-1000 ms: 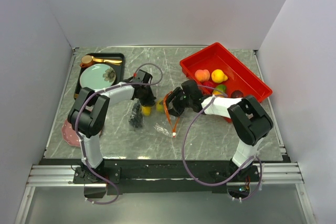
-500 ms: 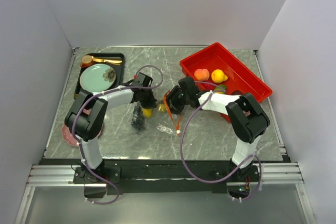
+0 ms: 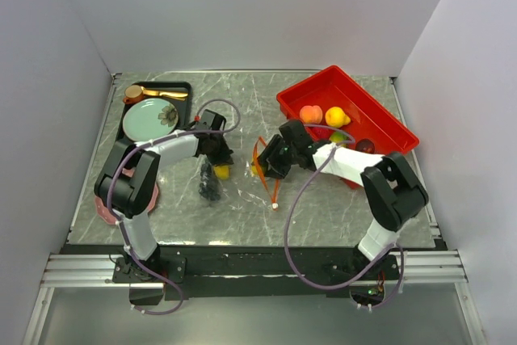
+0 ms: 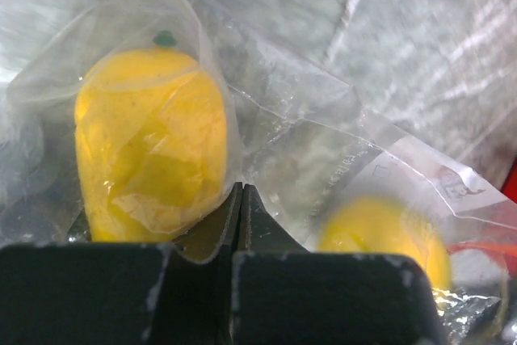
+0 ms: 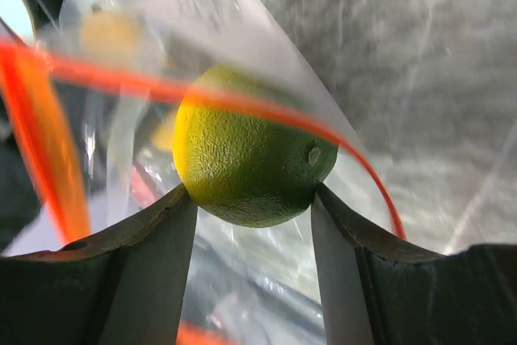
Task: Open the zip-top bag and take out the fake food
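Observation:
The zip-top bag (image 3: 242, 169) lies mid-table between my grippers, its orange-red zip strip (image 3: 260, 166) looping down to a white slider (image 3: 275, 206). My left gripper (image 3: 216, 149) is shut, its jaws pinching the clear plastic (image 4: 283, 119) beside a yellow fruit (image 4: 149, 143) inside the bag. A second yellow fruit (image 4: 380, 236) shows blurred. My right gripper (image 3: 271, 163) is shut on a green-yellow lime (image 5: 250, 147) at the bag's mouth, with the zip strip (image 5: 242, 103) crossing it. A dark bunch of grapes lies in the bag.
A red tray (image 3: 380, 111) at the back right holds peach (image 3: 310, 114), yellow (image 3: 337, 115) and other fruits. A black tray with a mint-green plate (image 3: 149, 117) and gold cutlery stands at the back left. A pink object (image 3: 103, 204) lies at the left edge.
The left arm has shifted slightly left while still holding the bag. The right gripper has moved a little down and right, and the zip strip and slider have swung with it.

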Controlling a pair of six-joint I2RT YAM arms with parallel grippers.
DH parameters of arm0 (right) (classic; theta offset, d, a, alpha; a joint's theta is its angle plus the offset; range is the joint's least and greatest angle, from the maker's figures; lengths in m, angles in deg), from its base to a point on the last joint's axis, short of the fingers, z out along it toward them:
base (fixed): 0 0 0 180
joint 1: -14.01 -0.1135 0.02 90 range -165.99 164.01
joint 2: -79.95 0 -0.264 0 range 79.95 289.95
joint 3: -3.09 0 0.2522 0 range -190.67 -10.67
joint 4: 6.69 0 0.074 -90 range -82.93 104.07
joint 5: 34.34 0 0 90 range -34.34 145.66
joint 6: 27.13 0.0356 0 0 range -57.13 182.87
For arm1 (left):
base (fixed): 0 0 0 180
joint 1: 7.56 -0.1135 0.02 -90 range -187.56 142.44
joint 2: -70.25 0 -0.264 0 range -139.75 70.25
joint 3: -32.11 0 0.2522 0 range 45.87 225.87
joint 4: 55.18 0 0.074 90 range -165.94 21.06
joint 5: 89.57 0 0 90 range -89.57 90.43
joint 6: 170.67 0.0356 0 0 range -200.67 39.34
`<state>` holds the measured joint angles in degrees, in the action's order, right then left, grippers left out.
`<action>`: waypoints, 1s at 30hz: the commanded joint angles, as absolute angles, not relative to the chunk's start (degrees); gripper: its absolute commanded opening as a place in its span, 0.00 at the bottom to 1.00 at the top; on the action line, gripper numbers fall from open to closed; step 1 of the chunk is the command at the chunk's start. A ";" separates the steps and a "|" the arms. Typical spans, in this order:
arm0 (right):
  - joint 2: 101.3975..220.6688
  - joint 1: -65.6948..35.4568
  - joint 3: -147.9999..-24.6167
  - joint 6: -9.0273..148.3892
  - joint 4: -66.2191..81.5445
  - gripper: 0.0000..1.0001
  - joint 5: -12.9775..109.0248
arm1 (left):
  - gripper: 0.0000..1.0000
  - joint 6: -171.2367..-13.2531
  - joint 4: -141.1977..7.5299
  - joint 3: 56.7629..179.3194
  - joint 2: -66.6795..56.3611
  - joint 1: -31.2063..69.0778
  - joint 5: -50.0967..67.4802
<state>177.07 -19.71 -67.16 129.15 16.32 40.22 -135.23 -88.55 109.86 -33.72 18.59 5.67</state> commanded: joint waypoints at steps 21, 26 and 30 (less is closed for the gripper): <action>151.85 -7.12 -70.17 113.41 40.72 0.36 54.18 | 0.01 -133.49 -88.54 110.56 -31.45 17.57 5.88; 154.38 6.69 -75.08 107.52 43.01 0.37 55.58 | 0.01 -131.65 -88.89 111.79 -30.30 17.57 7.72; 159.66 16.87 -77.47 105.85 42.41 0.38 57.16 | 0.06 -129.89 -89.77 113.72 -29.16 17.57 8.95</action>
